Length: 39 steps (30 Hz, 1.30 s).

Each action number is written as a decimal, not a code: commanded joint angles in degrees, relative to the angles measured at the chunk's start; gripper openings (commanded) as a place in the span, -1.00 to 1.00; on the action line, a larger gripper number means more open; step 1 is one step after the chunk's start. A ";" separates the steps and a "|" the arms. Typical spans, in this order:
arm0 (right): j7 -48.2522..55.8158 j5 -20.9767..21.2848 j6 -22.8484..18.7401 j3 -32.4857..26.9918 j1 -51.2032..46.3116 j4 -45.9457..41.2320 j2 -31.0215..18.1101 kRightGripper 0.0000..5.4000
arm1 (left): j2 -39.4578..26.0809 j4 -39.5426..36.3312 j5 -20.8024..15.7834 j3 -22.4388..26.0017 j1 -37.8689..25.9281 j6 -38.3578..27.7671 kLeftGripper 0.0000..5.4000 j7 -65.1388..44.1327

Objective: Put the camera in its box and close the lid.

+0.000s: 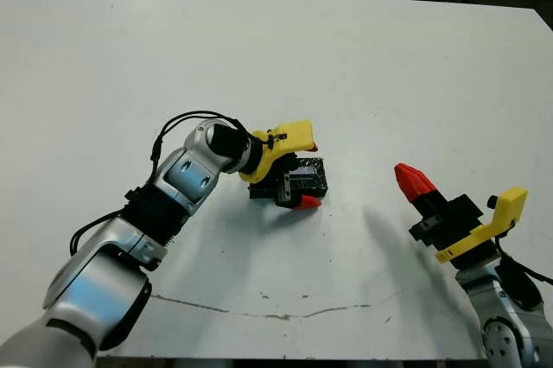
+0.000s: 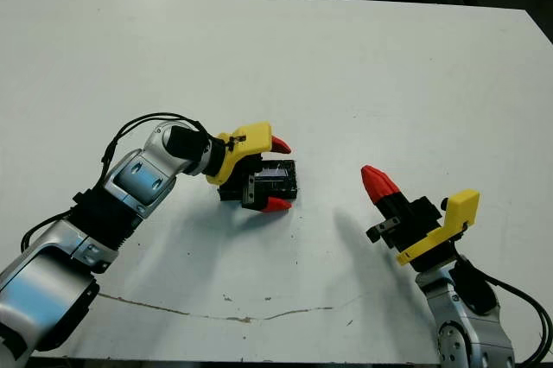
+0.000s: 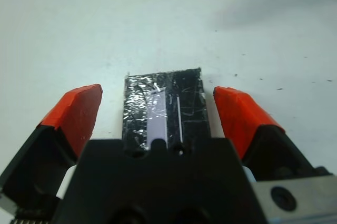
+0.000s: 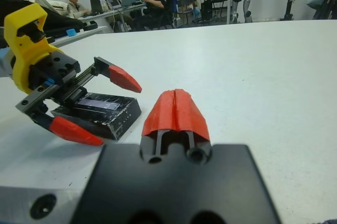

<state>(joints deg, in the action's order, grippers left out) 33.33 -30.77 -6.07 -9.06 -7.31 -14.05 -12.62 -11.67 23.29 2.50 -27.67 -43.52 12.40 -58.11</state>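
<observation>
Gently now: keep the left gripper point(image 1: 308, 174) level and push the lid point(image 3: 163, 105) straight down, not on one edge, so as to seat it flat on the box point(image 4: 126, 120). Looks almost done, judging by the shiny lid lying square on top. Cannot see the camera anywhere; most likely tucked inside under the lid, but cannot tell for sure.

Reaches in from 8 o'clock across the white table point(image 1: 389, 66), with the elbow low and the wrist bent toward 3 o'clock. Has the two red fingers spread wide, one at 12 o'clock of the box and one at 6 o'clock, close beside it but not pinching. Sits near the middle of the table, that box.

Waits off at 4 o'clock of the box, well apart: the right gripper point(image 1: 413, 180), lifted above the table, pointing toward 10 o'clock, red tips pressed together and holding nothing.
</observation>
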 commanded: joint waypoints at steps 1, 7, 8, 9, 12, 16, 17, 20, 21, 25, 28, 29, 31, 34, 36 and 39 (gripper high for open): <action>0.00 0.04 0.26 -0.11 -0.64 -0.03 -0.24 -1.00 | -2.23 2.54 2.11 -0.95 7.11 -0.06 0.99 1.56; 0.08 -0.27 0.00 -0.06 -0.61 0.06 -0.22 -1.00 | -3.87 -6.94 -4.77 5.43 11.12 5.11 0.99 0.84; 0.32 -0.35 0.11 -0.05 -0.55 0.23 -0.24 -1.00 | -4.01 -8.45 -6.79 6.69 11.56 7.03 0.99 0.29; 0.35 -0.11 0.34 0.00 -0.54 0.28 -0.26 -1.00 | -4.36 -10.22 -8.62 7.86 11.95 8.66 0.99 -0.21; 0.29 0.06 0.31 0.07 -0.49 0.32 -0.27 -1.00 | -6.18 -15.56 -12.59 10.21 12.33 13.07 0.99 -1.24; 0.33 -0.15 0.32 0.14 -0.50 0.39 -0.07 -1.00 | -8.34 -21.48 -18.06 14.09 13.31 18.06 0.99 -1.95; 0.42 -0.28 0.31 0.13 -0.46 0.50 -0.03 -1.00 | -8.70 -22.66 -19.36 15.47 13.77 18.41 0.99 -1.72; 0.72 -0.46 0.75 0.09 -0.31 0.93 0.16 -1.00 | -8.79 -25.71 -23.45 20.30 15.54 20.09 0.99 0.92; 0.73 -0.10 1.27 0.11 -0.28 1.07 0.21 -1.00 | -8.61 -26.64 -25.09 22.02 16.09 21.33 0.99 2.16; 0.33 0.04 1.50 0.05 -0.16 1.11 0.26 -1.00 | -6.08 -31.14 -32.20 30.30 19.86 22.76 0.99 8.80; -0.11 -0.31 1.68 -0.19 0.14 1.07 0.79 -1.00 | -3.04 -36.06 -34.17 35.63 24.25 19.79 0.99 16.67; -0.82 -0.29 1.58 -0.39 0.31 0.83 1.11 -1.00 | -1.00 -37.05 -35.28 37.66 25.66 18.64 0.99 19.74; -2.94 -0.02 1.79 -1.15 0.89 0.28 1.99 -1.00 | 2.97 -39.10 -34.56 40.52 28.68 14.53 0.97 26.87; -7.49 -0.35 1.26 -2.68 1.74 -1.45 3.40 -1.00 | 6.40 -40.66 -29.94 41.79 32.79 6.46 0.84 34.51; -11.39 0.17 0.53 -3.29 1.94 -3.15 4.46 -1.00 | 7.18 -39.11 -27.35 41.62 35.19 -0.25 0.73 35.10; -16.01 2.09 0.28 -2.86 1.87 -4.97 5.67 -1.00 | 8.05 -36.40 -24.96 41.00 38.56 -7.92 0.57 34.92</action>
<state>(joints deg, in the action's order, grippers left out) 19.35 -29.63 -4.76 -11.76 -4.97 -18.21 -7.41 -4.13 -14.51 -23.80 13.52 -7.27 7.04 -23.50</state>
